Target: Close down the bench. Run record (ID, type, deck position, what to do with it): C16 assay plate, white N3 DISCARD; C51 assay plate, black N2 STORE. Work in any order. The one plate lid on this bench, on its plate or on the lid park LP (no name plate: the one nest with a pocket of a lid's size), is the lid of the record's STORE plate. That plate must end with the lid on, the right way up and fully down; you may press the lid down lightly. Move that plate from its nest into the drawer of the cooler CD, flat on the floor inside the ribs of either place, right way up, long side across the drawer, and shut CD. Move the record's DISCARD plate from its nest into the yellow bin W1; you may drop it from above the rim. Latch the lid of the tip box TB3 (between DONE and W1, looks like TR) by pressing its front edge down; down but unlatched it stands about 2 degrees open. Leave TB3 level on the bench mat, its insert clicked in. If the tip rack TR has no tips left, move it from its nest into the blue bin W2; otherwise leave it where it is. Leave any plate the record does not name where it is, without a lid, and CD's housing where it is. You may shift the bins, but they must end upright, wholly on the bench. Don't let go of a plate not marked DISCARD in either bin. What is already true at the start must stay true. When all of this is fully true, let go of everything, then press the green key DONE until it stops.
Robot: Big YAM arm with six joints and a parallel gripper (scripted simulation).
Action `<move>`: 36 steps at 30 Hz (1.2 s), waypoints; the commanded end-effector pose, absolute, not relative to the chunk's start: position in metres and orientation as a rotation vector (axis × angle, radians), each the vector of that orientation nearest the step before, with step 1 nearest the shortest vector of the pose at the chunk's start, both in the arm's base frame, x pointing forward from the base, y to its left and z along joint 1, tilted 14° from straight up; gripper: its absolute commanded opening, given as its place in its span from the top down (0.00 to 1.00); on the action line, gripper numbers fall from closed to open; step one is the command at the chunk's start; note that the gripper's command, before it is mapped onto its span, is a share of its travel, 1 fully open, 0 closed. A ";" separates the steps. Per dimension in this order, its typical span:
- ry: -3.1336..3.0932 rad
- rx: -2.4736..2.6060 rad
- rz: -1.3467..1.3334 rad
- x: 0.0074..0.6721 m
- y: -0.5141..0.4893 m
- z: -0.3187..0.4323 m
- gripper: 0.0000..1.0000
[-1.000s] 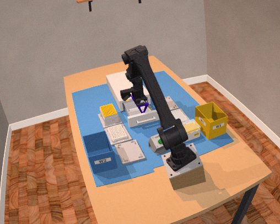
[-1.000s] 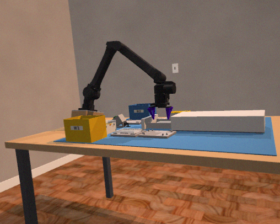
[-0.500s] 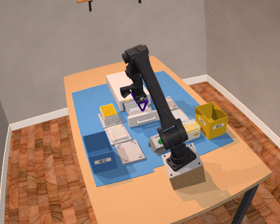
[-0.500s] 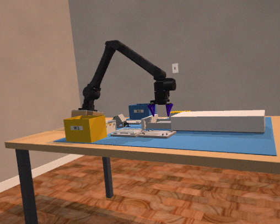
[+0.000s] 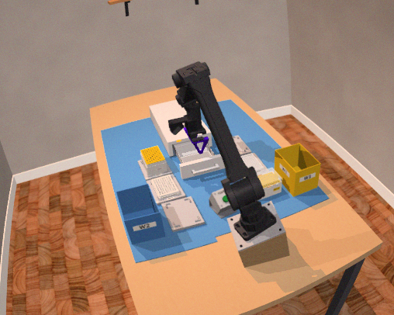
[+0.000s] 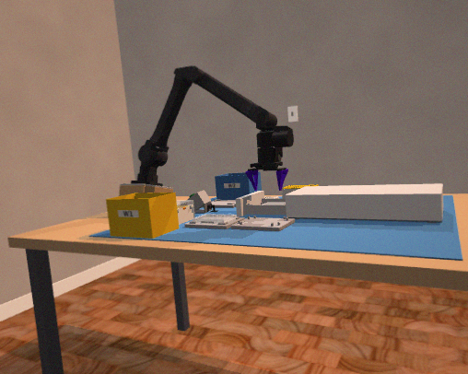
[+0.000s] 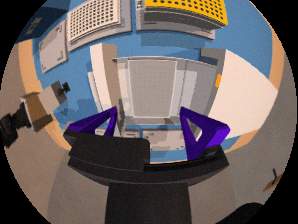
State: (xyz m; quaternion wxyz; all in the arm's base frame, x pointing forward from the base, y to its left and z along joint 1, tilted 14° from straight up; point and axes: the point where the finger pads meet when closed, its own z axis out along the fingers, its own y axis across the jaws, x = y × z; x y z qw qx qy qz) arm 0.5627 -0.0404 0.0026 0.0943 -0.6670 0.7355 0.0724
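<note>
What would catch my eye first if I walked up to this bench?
Probably the tall black arm bending over the middle of the blue mat, its purple fingers spread wide above the open drawer of a white box, holding nothing. After that, the colours: a yellow bin marked W1 at one side, a blue bin marked W2 at the other, and a yellow-topped rack beside the drawer.

I work at a light orange wooden table (image 5: 205, 279) with dark blue-grey metal legs (image 6: 42, 304), set in a corner of plain grey walls (image 5: 65, 58). Below me the floor is reddish-brown patterned wood parquet (image 6: 271, 322), edged by a white skirting board (image 5: 348, 155). At 12 o'clock on the far wall sits 1 small white wall plate (image 6: 293, 113). Soft, even light casts faint shadows.
</note>
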 end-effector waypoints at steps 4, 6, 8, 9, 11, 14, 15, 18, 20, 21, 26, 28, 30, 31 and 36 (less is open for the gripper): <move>2.135 -1.938 0.100 0.592 -0.057 0.056 0.00; 2.134 -1.940 0.100 0.592 -0.056 0.057 0.00; 2.140 -1.952 0.126 0.591 -0.051 0.045 0.00; 2.136 -1.950 0.116 0.591 -0.053 0.052 0.00; 2.132 -1.942 0.099 0.591 -0.057 0.062 0.00; 2.136 -1.938 0.098 0.591 -0.060 0.066 0.00; 2.136 -1.938 0.098 0.590 -0.060 0.068 0.00; 2.132 -1.943 0.099 0.590 -0.059 0.072 0.00; 2.132 -1.942 0.098 0.590 -0.060 0.074 0.00; 2.134 -1.940 0.098 0.590 -0.061 0.076 0.00; 2.141 -1.944 0.113 0.589 -0.061 0.073 0.00; 2.133 -1.941 0.097 0.589 -0.063 0.082 0.00; 2.136 -1.938 0.097 0.588 -0.064 0.085 0.00; 2.136 -1.938 0.096 0.588 -0.065 0.086 0.00; 2.131 -1.943 0.097 0.588 -0.064 0.093 0.00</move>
